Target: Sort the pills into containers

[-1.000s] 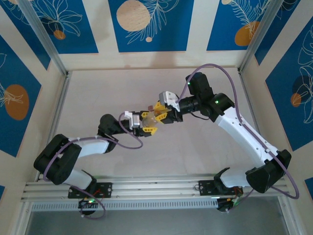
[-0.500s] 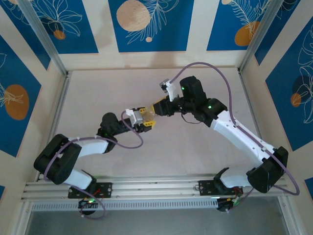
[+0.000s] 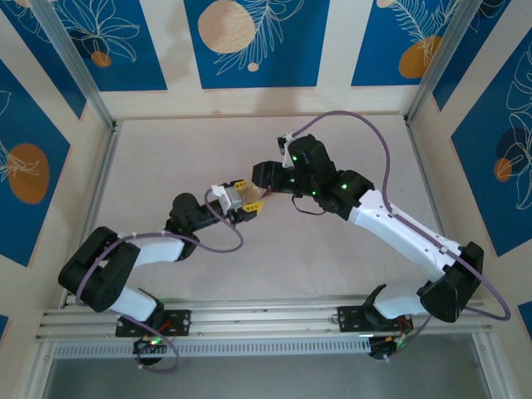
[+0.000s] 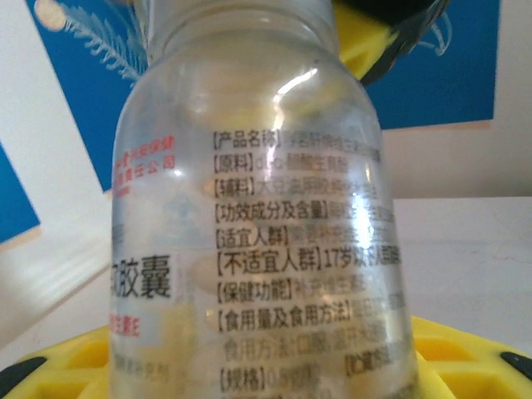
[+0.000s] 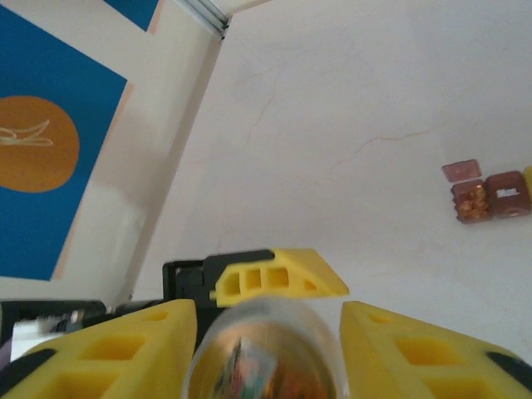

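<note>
Two joined square cells make up the containers (image 5: pixel 486 193), a tiny flat box lying on the pale, faintly scratched table (image 5: pixel 349 100) at the right side of the right wrist view, well apart from the fingers there. One cell is dark red with a small white label on its lid, and the cell beside it stands open with its pinkish translucent lid flipped back. Inside sit glossy orange pills (image 5: pixel 470 202), heaped together, too small to count. A sliver of yellow shows at the box's far edge, cut off by the frame. Over to the arms, meeting above the middle of the table: the left gripper (image 3: pixel 242 200) is clamped around a clear round bottle (image 4: pixel 258 233), smooth and shiny with rounded shoulders and a narrower neck. Black and red Chinese print runs down its side, and the blocky yellow plastic fingers (image 4: pixel 465 357) hug its base. The right gripper (image 5: pixel 268 332) comes in from the other end, its ribbed yellow fingers standing close on either side of the bottle's rounded end. I cannot tell whether they actually squeeze it.
</note>
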{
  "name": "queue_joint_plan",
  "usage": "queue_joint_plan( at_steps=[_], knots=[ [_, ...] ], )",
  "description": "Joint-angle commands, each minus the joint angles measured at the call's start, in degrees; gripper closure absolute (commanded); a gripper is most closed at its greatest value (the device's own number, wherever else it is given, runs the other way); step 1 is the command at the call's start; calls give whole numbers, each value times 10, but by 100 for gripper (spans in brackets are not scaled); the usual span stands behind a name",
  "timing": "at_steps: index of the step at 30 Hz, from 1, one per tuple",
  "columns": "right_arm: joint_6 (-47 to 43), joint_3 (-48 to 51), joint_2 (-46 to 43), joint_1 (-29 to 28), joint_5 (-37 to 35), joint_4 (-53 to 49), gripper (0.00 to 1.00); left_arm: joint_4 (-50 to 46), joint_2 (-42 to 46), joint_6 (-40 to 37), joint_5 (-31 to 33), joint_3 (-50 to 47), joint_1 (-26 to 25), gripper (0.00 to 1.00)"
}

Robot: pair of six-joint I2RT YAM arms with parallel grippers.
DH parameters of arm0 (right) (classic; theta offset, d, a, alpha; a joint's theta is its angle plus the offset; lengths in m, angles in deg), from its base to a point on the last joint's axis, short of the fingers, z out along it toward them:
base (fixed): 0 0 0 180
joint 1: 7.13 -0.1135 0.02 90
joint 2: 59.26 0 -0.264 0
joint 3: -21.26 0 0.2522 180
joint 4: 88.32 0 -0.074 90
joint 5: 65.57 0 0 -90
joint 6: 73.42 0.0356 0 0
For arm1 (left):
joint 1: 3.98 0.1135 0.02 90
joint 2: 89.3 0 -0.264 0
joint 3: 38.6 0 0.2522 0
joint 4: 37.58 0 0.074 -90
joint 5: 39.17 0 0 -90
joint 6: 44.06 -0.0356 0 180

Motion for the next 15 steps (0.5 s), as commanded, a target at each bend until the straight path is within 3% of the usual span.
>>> queue_joint_plan(
  at_steps=[1, 7, 15],
  knots=[
    [22, -14, 17, -2, -39, -19, 46, 94, 9, -10, -30, 5, -7, 100],
    [-2, -27, 24, 7, -14, -26, 42, 92, 13, -11, -29, 1, -7, 100],
    [-41, -18, 1, 49, -47, -38, 42, 99, 14, -9, -29, -3, -7, 100]
  ],
)
